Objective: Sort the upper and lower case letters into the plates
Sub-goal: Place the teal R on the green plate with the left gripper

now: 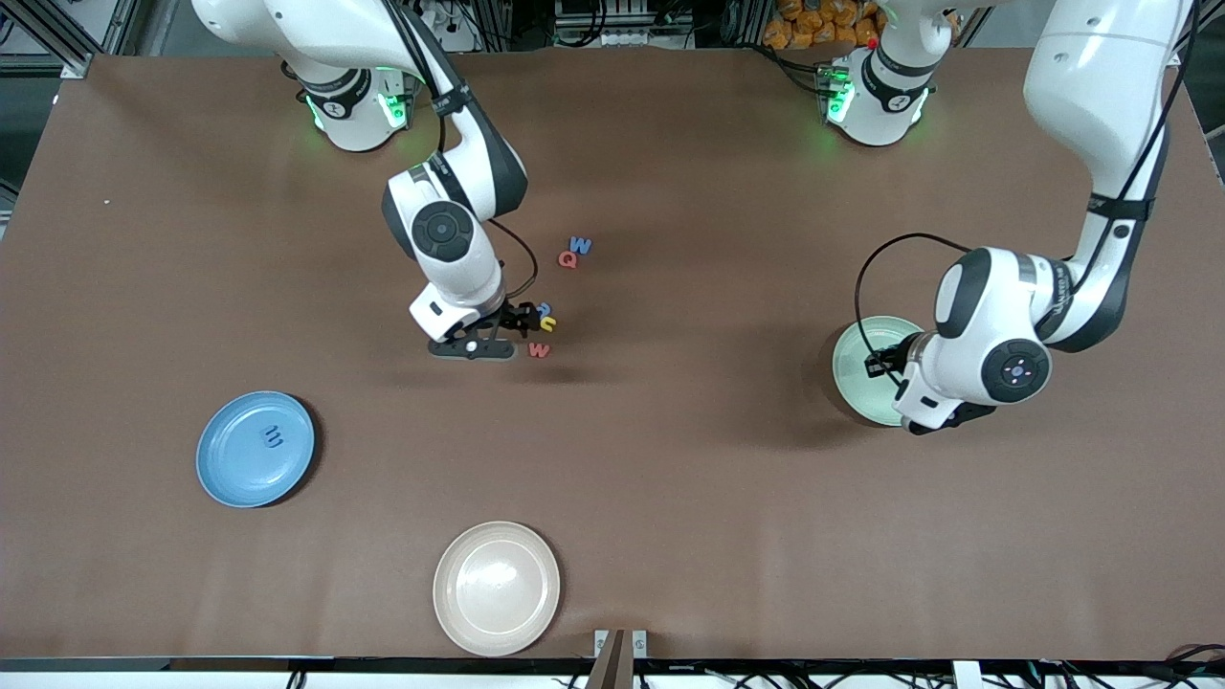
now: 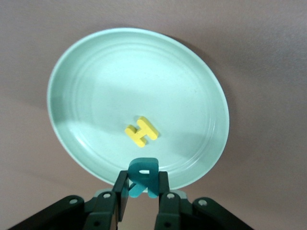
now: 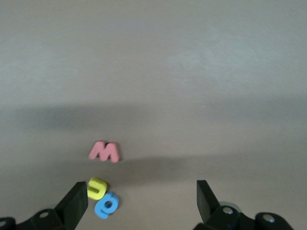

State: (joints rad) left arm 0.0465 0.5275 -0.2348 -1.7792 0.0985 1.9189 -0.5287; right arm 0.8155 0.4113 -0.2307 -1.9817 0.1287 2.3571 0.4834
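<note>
Partly sorted: yellow H [image 2: 141,132] lies in the green plate [image 2: 86,62], one blue letter [image 1: 274,437] in the blue plate [image 1: 222,478]. Left gripper [image 2: 142,191] fingers pinch a teal letter [image 2: 142,173] over the green plate's rim. Right gripper [image 3: 141,199] fingers spread over the loose letters [image 1: 544,325] mid-tabletop; five remain.

Right gripper [image 1: 512,330] low over the table beside a yellow letter [image 1: 547,323] and a red w [image 1: 539,350]. Left arm [image 1: 995,354] over the mint plate [image 1: 866,368]. Blue plate [image 1: 256,448] holds a dark-blue letter [image 1: 273,437]; beige plate [image 1: 497,587] nearest the camera.

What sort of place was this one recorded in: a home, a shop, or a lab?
Most likely a robotics lab. Two arms are bolted onto a bare brown table, aluminium framing and loose cables run along the edge where their bases stand, and the only props are plastic plates such as the blue plate and toy letters.
</note>
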